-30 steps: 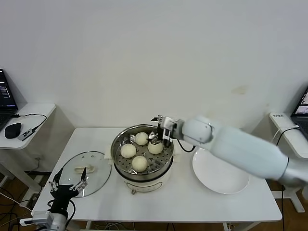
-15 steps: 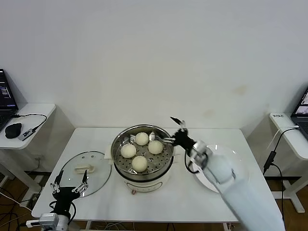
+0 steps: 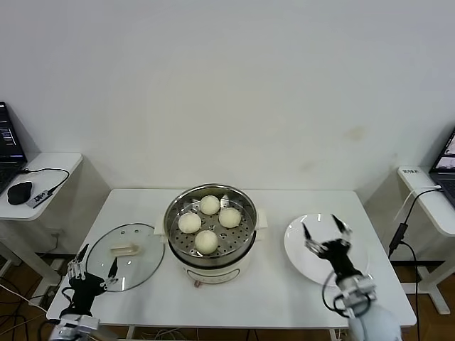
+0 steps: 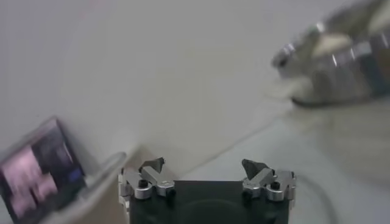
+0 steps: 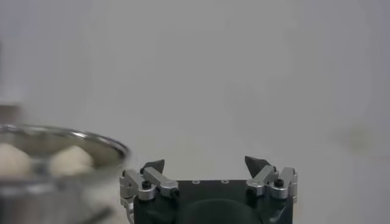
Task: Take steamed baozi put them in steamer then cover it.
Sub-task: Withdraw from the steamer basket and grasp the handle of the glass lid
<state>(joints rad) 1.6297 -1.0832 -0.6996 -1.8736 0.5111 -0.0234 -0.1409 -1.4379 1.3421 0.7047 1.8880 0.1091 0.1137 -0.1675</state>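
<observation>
Several cream-white baozi (image 3: 206,241) lie on the perforated tray of the steel steamer (image 3: 169,220) at the table's middle. The glass cover (image 3: 138,264) lies flat on the table to the steamer's left, its handle up. My right gripper (image 3: 323,231) is open and empty over the white plate (image 3: 302,259), well clear of the steamer. In the right wrist view that gripper (image 5: 205,162) holds nothing, with the steamer (image 5: 55,146) and a baozi (image 5: 70,159) off to one side. My left gripper (image 3: 92,264) is open at the table's front left corner, by the cover's near edge. In its own view the left gripper (image 4: 203,163) is empty.
The white table (image 3: 270,298) carries only the steamer, cover and plate. Side desks stand at both ends: the left one (image 3: 50,167) with a mouse and cables, the right one (image 3: 426,188) with a laptop's edge. A plain wall is behind.
My right arm has pulled back from over the steamer and dropped to the front right above the plate, empty. The left gripper has slid slightly left and toward the front edge.
</observation>
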